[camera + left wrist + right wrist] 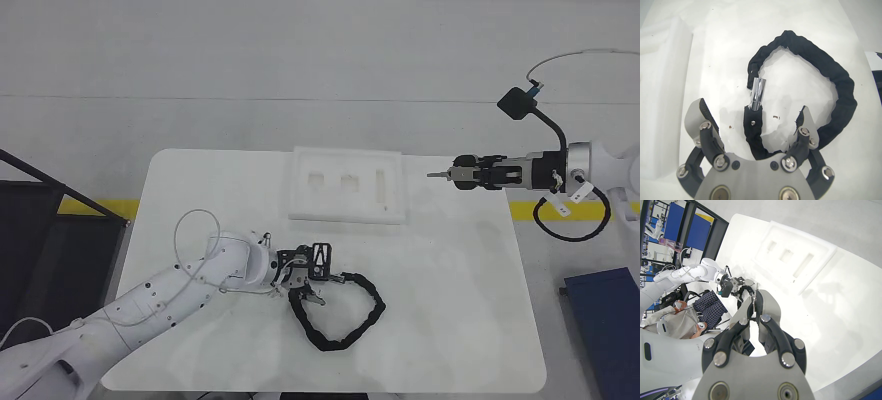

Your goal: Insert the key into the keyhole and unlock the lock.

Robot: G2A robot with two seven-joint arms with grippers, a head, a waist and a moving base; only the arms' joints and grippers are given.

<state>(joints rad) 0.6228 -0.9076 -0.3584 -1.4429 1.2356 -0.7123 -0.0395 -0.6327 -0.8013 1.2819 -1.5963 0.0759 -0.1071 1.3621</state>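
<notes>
A: Key (pixel 437 175) position?
B: Pinched in the right hand (pixel 458 173), which is closed on it. Upper right of the top view, blade pointing frame-left.
A: Lock?
B: Chrome lock barrel (pixel 758 93) lies on the surface (pixel 450 300), lower centre of the top view, at the end of the black chain (pixel 838 85). Left hand (pixel 753 108) is open, fingers either side of the barrel, not touching.
A: Axis?
B: In the left wrist view the barrel runs nearly straight away from the palm. Can't tell which end has the keyhole. My read: the left hand is nearer and should clamp first. The key is well apart and must cross down-left and align to that axis.
</notes>
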